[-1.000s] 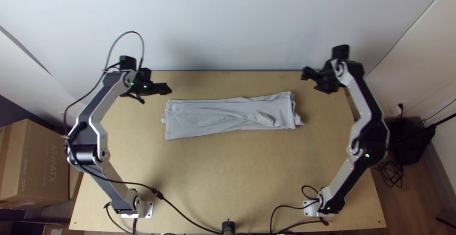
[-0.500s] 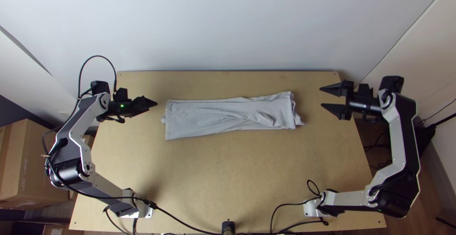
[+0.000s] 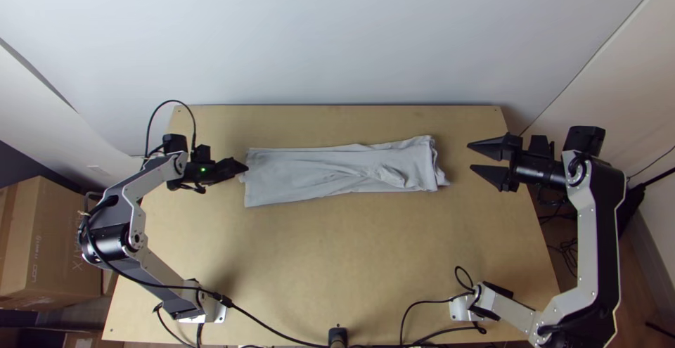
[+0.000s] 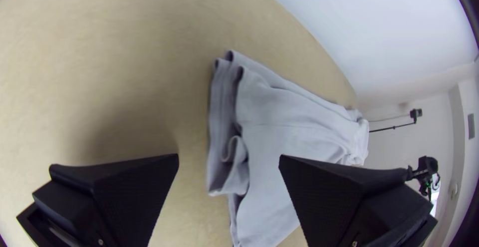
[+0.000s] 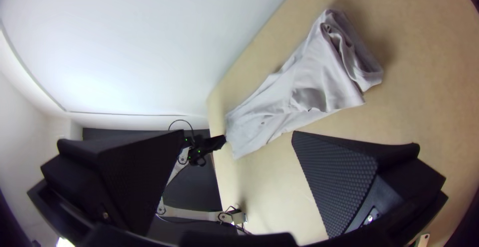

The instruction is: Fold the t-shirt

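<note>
T-shirt (image 3: 302, 174) lying as a long folded strip on the counter (image 3: 337, 256).
Left gripper (image 3: 245, 167) near one end, right gripper (image 3: 470, 157) beyond the other; both have fingers wide apart, holding nothing.

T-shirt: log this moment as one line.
T-shirt folded into long, wrinkled strip on table | left claw open near its left end | right claw open, apart from its right end | no cloth held

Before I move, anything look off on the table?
T-shirt lies in a long strip, but the end nearer the right gripper looks untidy: layers stick out unevenly, with a small crumple nearby. Nothing else stands out.
</note>
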`<action>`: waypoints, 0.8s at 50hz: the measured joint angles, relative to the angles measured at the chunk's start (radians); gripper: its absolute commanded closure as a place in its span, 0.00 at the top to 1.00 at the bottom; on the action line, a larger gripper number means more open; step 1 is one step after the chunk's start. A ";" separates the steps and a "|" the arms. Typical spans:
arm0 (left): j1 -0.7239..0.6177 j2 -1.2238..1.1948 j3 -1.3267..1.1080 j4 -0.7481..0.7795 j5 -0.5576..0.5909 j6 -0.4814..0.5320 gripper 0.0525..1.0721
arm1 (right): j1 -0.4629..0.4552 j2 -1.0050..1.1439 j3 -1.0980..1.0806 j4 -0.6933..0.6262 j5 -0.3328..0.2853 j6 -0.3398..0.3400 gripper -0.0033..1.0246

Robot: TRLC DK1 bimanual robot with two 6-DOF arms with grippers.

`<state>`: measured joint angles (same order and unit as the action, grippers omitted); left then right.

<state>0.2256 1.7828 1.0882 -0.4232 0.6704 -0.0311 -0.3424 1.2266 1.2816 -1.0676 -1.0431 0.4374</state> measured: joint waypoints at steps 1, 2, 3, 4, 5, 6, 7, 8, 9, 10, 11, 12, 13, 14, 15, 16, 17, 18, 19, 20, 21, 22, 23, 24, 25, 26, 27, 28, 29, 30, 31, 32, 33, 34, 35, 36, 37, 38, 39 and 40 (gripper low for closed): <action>-0.010 0.000 0.000 0.006 -0.006 -0.004 0.95 | 0.005 -0.008 0.000 -0.002 0.003 0.000 0.96; -0.021 0.000 0.000 0.010 -0.010 -0.007 0.95 | 0.008 -0.015 0.000 -0.004 0.004 0.000 0.96; -0.032 0.000 0.000 0.016 -0.014 -0.010 0.95 | 0.009 -0.022 0.000 -0.009 0.007 0.000 0.96; -0.044 0.000 0.000 0.022 -0.018 -0.015 0.95 | 0.010 -0.028 0.000 -0.013 0.007 0.000 0.96; -0.056 0.000 -0.001 0.026 -0.023 -0.020 0.95 | 0.013 -0.034 0.000 -0.016 0.008 0.000 0.96; -0.069 0.000 -0.001 0.031 -0.029 -0.023 0.95 | 0.013 -0.039 0.000 -0.018 0.008 0.000 0.96; -0.083 0.000 -0.002 0.037 -0.035 -0.027 0.95 | 0.013 -0.043 0.000 -0.019 0.009 0.000 0.96; -0.097 0.000 -0.002 0.043 -0.041 -0.031 0.95 | 0.013 -0.047 0.000 -0.019 0.013 0.000 0.96; -0.110 -0.001 -0.002 0.050 -0.047 -0.038 0.95 | 0.013 -0.053 0.000 -0.021 0.015 0.000 0.96; -0.123 -0.002 -0.003 0.054 -0.056 -0.043 0.94 | 0.013 -0.056 0.000 -0.024 0.016 0.000 0.96; -0.136 -0.003 -0.005 0.061 -0.067 -0.049 0.93 | 0.013 -0.060 0.000 -0.026 0.018 0.000 0.96; -0.148 -0.006 -0.007 0.071 -0.080 -0.055 0.88 | 0.013 -0.063 0.000 -0.026 0.023 0.000 0.96; -0.159 -0.009 -0.010 0.082 -0.092 -0.062 0.82 | 0.013 -0.066 0.000 -0.027 0.026 0.000 0.96; -0.170 -0.011 -0.014 0.091 -0.107 -0.068 0.70 | 0.013 -0.069 0.000 -0.030 0.029 0.000 0.96; -0.179 -0.014 -0.018 0.101 -0.119 -0.075 0.60 | 0.013 -0.071 0.000 -0.032 0.033 0.000 0.96; -0.187 -0.016 -0.023 0.112 -0.136 -0.082 0.48 | 0.013 -0.074 0.000 -0.034 0.034 0.000 0.96; -0.192 -0.018 -0.029 0.124 -0.154 -0.091 0.36 | 0.013 -0.077 0.000 -0.036 0.035 0.000 0.96; -0.196 -0.021 -0.035 0.140 -0.173 -0.103 0.22 | 0.013 -0.080 0.000 -0.039 0.036 0.000 0.96; -0.200 -0.022 -0.041 0.150 -0.183 -0.108 0.07 | 0.013 -0.082 0.000 -0.038 0.038 0.000 0.96; -0.200 -0.023 -0.051 0.166 -0.193 -0.116 0.01 | 0.013 -0.085 0.000 -0.041 0.041 0.000 0.96; -0.200 -0.023 -0.057 0.176 -0.201 -0.121 0.03 | 0.013 -0.088 0.000 -0.042 0.041 0.000 0.96; -0.197 -0.023 -0.065 0.184 -0.205 -0.126 0.02 | 0.013 -0.090 0.000 -0.043 0.041 0.000 0.96; -0.190 -0.023 -0.070 0.190 -0.208 -0.130 0.02 | 0.013 -0.093 0.000 -0.045 0.042 0.000 0.96; -0.182 -0.023 -0.076 0.191 -0.208 -0.132 0.02 | 0.013 -0.096 0.000 -0.045 0.046 0.000 0.96; -0.173 -0.025 -0.083 0.192 -0.204 -0.134 0.02 | 0.013 -0.098 0.000 -0.046 0.052 0.000 0.96; -0.164 -0.029 -0.088 0.192 -0.203 -0.134 0.02 | 0.013 -0.101 0.000 -0.046 0.061 -0.001 0.96; -0.152 -0.035 -0.098 0.192 -0.202 -0.134 0.02 | 0.014 -0.103 0.000 -0.047 0.069 -0.003 0.96; -0.139 -0.041 -0.105 0.190 -0.201 -0.133 0.02 | 0.016 -0.105 0.000 -0.048 0.080 -0.004 0.96; -0.125 -0.048 -0.111 0.186 -0.200 -0.127 0.02 | 0.019 -0.107 0.000 -0.048 0.092 -0.004 0.96; -0.106 -0.056 -0.119 0.177 -0.199 -0.121 0.02 | 0.023 -0.109 0.000 -0.049 0.110 -0.007 0.96; -0.086 -0.063 -0.124 0.169 -0.197 -0.109 0.02 | 0.028 -0.110 0.000 -0.050 0.127 -0.010 0.96; -0.068 -0.069 -0.128 0.157 -0.196 -0.100 0.02 | 0.034 -0.112 0.000 -0.049 0.150 -0.016 0.96; -0.040 -0.077 -0.132 0.146 -0.196 -0.085 0.02 | 0.041 -0.113 0.000 -0.049 0.172 -0.020 0.96; -0.012 -0.084 -0.135 0.134 -0.196 -0.070 0.02 | 0.048 -0.114 -0.002 -0.049 0.190 -0.026 0.96; 0.019 -0.088 -0.135 0.119 -0.196 -0.050 0.02 | 0.057 -0.115 -0.004 -0.048 0.215 -0.031 0.96; 0.051 -0.091 -0.135 0.104 -0.197 -0.034 0.02 | 0.064 -0.116 -0.007 -0.049 0.235 -0.037 0.96; 0.084 -0.094 -0.135 0.093 -0.196 -0.011 0.02 | 0.072 -0.117 -0.010 -0.049 0.259 -0.046 0.96; 0.121 -0.096 -0.134 0.080 -0.196 0.008 0.02 | 0.081 -0.119 -0.013 -0.049 0.282 -0.051 0.96; 0.157 -0.097 -0.132 0.066 -0.197 0.029 0.02 | 0.088 -0.120 -0.016 -0.049 0.300 -0.056 0.96; 0.193 -0.099 -0.128 0.050 -0.197 0.054 0.02 | 0.095 -0.121 -0.019 -0.048 0.319 -0.061 0.96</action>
<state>0.4191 1.6840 0.9604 -0.3733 0.4736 0.0227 -0.2470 1.1053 1.2621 -1.1160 -0.7246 0.3759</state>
